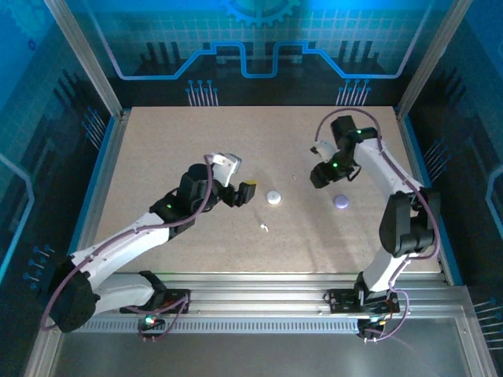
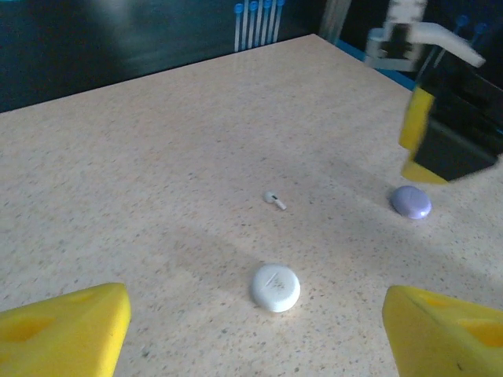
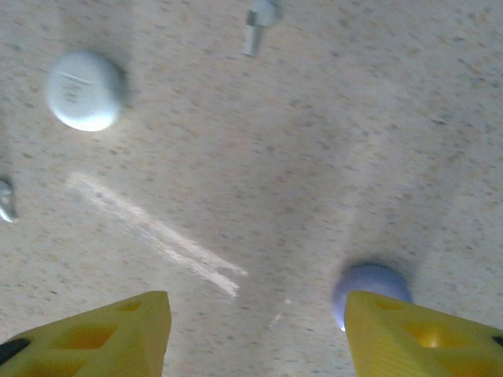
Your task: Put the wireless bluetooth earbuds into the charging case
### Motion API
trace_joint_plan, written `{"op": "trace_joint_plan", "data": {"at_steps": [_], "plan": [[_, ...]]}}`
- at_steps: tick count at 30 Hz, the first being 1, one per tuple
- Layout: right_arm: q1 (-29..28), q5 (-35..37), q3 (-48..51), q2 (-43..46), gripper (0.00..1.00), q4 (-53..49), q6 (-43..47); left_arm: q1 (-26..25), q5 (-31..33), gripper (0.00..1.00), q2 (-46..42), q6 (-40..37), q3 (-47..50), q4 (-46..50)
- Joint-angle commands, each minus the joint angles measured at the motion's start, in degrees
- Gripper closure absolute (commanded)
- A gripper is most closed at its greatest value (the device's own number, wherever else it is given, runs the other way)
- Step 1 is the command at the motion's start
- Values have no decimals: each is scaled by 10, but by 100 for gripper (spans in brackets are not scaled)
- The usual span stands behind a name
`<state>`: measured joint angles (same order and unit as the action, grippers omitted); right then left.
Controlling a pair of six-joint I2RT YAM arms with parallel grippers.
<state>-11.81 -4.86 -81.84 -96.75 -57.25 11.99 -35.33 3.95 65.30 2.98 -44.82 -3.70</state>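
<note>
A round white charging case (image 1: 273, 197) lies mid-table, with a lavender case (image 1: 341, 201) to its right. One white earbud (image 1: 265, 228) rests in front of the white case and a second speck-sized earbud (image 1: 295, 177) lies behind it. My left gripper (image 1: 244, 193) hovers just left of the white case (image 2: 276, 287), open and holding nothing, its yellow fingers (image 2: 71, 334) spread wide either side. An earbud (image 2: 274, 200) lies beyond that case. My right gripper (image 3: 259, 338) is open above the table. The lavender case (image 3: 369, 284) sits partly behind its right finger (image 3: 424, 338).
In the right wrist view the white case (image 3: 83, 90) lies upper left, one earbud (image 3: 258, 23) at the top edge and another (image 3: 6, 200) at the left edge. The right gripper (image 2: 416, 133) hangs behind and to the left of the lavender case (image 2: 411, 202). A raised frame (image 1: 106, 157) borders the table.
</note>
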Motion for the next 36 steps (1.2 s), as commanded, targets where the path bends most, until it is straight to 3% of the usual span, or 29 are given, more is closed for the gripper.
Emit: {"op": "trace_joint_plan", "data": {"at_steps": [1,11,21,29,36], "plan": [[-56,31,30,32,38,34,-78,22,13,15,-31,40,9,47],[-176,12,33,5,35,86,-259,81,26,13,-37,127,10,149],[-209,81,-58,-98,33,34,-388,130,17,12,19,210,-25,242],[-236,127,-164,-212,32,-38,-367,164,5,11,55,234,-53,299],[-234,123,-198,-263,29,-39,-365,188,-13,11,69,247,-56,311]]}}
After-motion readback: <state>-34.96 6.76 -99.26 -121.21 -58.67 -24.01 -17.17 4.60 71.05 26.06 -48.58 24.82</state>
